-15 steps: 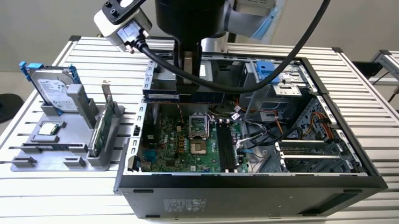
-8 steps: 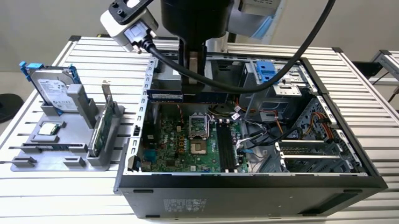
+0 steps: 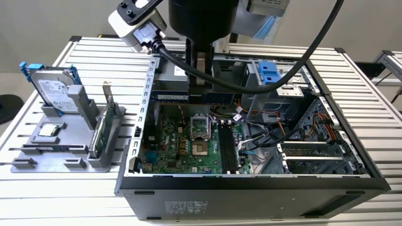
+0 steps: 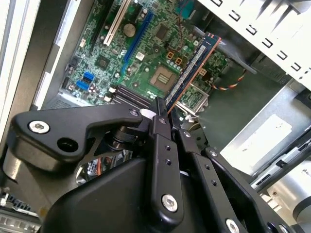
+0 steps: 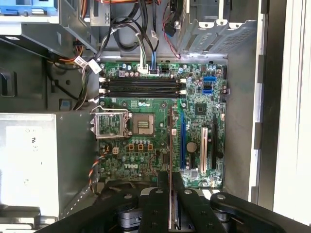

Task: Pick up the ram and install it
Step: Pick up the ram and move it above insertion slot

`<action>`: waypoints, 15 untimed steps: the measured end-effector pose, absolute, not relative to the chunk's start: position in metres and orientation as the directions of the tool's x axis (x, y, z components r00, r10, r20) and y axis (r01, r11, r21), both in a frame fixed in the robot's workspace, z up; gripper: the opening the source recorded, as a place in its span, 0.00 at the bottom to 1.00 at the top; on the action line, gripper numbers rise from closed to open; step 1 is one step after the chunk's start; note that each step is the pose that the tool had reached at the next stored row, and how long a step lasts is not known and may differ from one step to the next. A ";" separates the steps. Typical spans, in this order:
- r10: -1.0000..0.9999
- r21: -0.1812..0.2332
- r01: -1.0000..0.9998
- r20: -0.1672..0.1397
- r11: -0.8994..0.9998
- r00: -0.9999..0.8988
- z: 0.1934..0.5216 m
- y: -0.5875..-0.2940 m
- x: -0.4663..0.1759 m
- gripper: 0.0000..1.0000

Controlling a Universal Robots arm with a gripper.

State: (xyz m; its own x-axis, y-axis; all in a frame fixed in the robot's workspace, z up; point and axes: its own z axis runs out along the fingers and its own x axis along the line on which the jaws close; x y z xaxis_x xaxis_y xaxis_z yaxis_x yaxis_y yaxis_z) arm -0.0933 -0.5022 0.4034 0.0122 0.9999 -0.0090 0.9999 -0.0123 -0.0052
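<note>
Okay, ram (image 4: 192, 65) first: I see it clamped in the gripper (image 4: 163, 109), fingers closed near its middle. The rest of the stick reaches out on both sides of the fingertips over the open computer case (image 3: 251, 186). It's a dark blue board with a row of black chips and an orange-looking edge. In the first wrist view the ram (image 5: 171, 194) shows edge-on as a thin line between the two black fingers (image 5: 156, 201). There it's held above the motherboard (image 5: 160, 145) and touches nothing on it.

The black memory slots (image 5: 141, 86) sit at the far side of the board from the gripper, past the CPU socket (image 5: 144, 125). The ram's edge runs crosswise to those slots as far as I can tell. It's well apart from them and not seated.

In the exterior view the arm (image 3: 204, 19) comes down from above into the case, over the end of the motherboard near the power supply (image 3: 171, 75). A thick black cable (image 3: 270, 77) loops off the arm.

On the exterior view's left, outside the case, a grey holder (image 3: 37, 146) sits on the slatted metal table (image 3: 377, 117). In the holder a silver hard drive (image 3: 56, 92) with blue rails stands upright. Just beside it, toward the case, a green expansion card (image 3: 103, 125) stands on edge. A small square chip (image 3: 50, 131) lies flat on the holder in front of the drive.
</note>
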 end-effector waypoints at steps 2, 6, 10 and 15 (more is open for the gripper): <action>1.000 -0.005 1.000 -0.009 -0.012 0.012 0.403 -0.502 -0.091 0.00; 1.000 -0.006 1.000 -0.009 -0.012 0.012 0.403 -0.502 -0.088 0.00; 1.000 -0.006 1.000 -0.009 -0.012 0.012 0.403 -0.502 -0.085 0.00; 1.000 -0.006 1.000 -0.009 -0.012 0.012 0.403 -0.502 -0.080 0.00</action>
